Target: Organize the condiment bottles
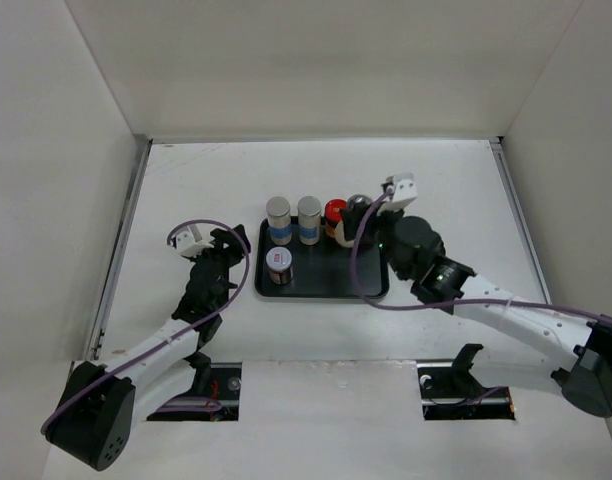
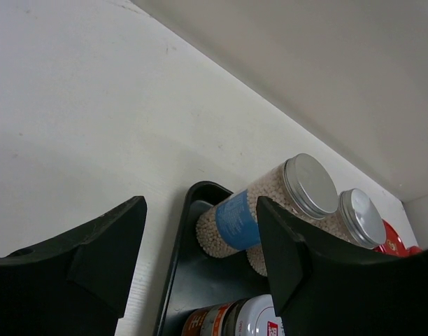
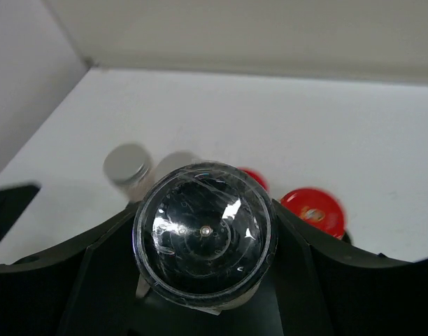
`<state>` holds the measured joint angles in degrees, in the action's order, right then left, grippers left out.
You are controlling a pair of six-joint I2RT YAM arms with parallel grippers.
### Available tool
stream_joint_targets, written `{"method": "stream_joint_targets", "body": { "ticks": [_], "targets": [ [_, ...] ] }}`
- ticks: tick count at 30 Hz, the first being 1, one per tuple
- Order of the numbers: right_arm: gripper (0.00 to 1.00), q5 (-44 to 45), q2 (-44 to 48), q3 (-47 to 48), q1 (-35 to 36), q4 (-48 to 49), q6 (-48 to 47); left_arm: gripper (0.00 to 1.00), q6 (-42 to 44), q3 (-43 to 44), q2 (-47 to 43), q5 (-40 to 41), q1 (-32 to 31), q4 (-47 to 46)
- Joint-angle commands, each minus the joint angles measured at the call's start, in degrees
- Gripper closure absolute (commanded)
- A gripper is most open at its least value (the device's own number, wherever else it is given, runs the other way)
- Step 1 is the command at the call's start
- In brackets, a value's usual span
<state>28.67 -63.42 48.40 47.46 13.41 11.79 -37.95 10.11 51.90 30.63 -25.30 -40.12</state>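
Observation:
A black tray (image 1: 326,284) holds two grey-lidded, blue-banded jars (image 1: 278,218) (image 1: 309,217), a red-lidded jar (image 1: 334,212) and a white-topped, red-labelled jar (image 1: 279,263). My right gripper (image 1: 366,224) is shut on a dark-lidded jar (image 1: 358,206) at the tray's back right; in the right wrist view the jar (image 3: 203,234) fills the gap between the fingers, with two red lids (image 3: 253,178) (image 3: 313,211) and two grey lids (image 3: 128,164) behind. My left gripper (image 1: 236,254) is open and empty at the tray's left edge (image 2: 180,241), facing a blue-banded jar (image 2: 250,213) and the white-topped jar (image 2: 259,318).
White walls enclose the table on the left, back and right. Purple cables loop over both arms. Two dark cut-outs lie at the near edge by the arm bases (image 1: 201,385) (image 1: 466,385).

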Motion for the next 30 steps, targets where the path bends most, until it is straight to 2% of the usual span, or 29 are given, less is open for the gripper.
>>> {"method": "stream_joint_targets", "body": {
  "ticks": [1,9,19,21,24,26,28,30],
  "targets": [
    [0.41,-1.0,-0.3,-1.2,5.1,4.4,1.4,0.37,-0.2,-0.7,-1.2,1.4,0.9,-2.5],
    [0.40,-3.6,-13.2,-0.2,9.4,7.1,6.4,0.34,-0.3,-0.5,-0.3,0.7,0.6,-2.7],
    [0.36,0.4,-22.3,0.0,14.2,11.6,6.8,0.33,-0.3,-0.8,-1.0,1.1,0.5,-2.6],
    [0.29,0.5,-22.9,0.0,14.5,11.5,7.1,0.33,-0.4,-0.7,-0.3,0.7,0.9,-2.8],
    [0.12,0.9,-23.1,0.2,14.8,10.5,6.6,0.33,-0.4,-0.6,-1.0,0.6,0.5,-2.4],
    [0.04,1.0,-21.7,0.6,14.8,8.5,6.8,0.33,-0.4,-0.8,-1.4,1.0,0.5,-2.5],
    [0.00,1.2,-19.3,0.5,14.8,7.3,6.5,0.33,-0.5,-0.9,-1.1,0.6,0.9,-2.5],
    [0.00,2.1,-15.8,-0.6,14.2,6.9,5.3,0.33,-0.5,-0.8,-1.3,0.5,0.5,-2.4]
  ]
}}
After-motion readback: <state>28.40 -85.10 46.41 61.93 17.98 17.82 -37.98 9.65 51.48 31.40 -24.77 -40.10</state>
